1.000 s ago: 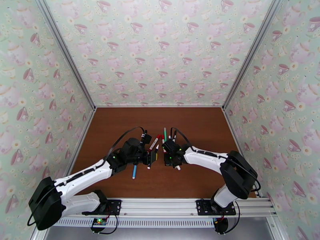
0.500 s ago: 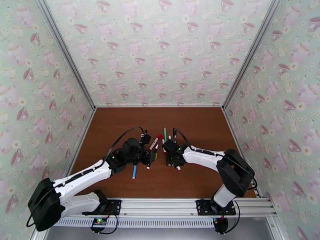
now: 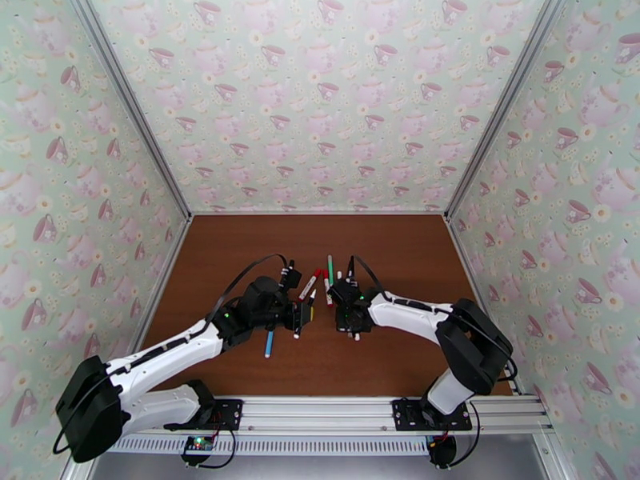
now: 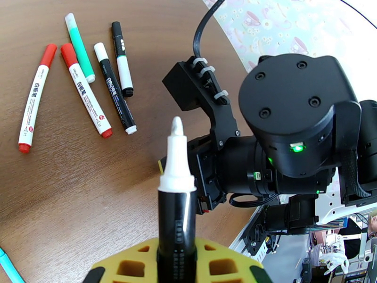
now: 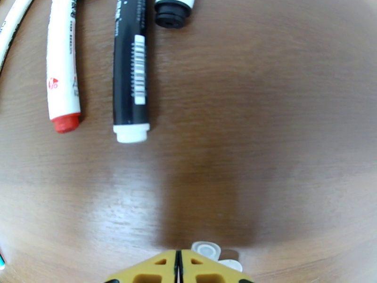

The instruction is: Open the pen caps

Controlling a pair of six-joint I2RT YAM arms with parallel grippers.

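I am counting seven pens. Nearest, one blue pen is lying alone on the table. My left gripper is pinching one black pen, white tip bare. My right gripper is pressing its fingers together, two white caps just beside. Farther, five pens are lying close together, open wood all around.

Brown wood table w/ teacup-print walls & alu rail at near edge.

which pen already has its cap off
The black marker gripped upright in the left fingers: its white nib is bare, while the five markers lying beyond it all wear caps.
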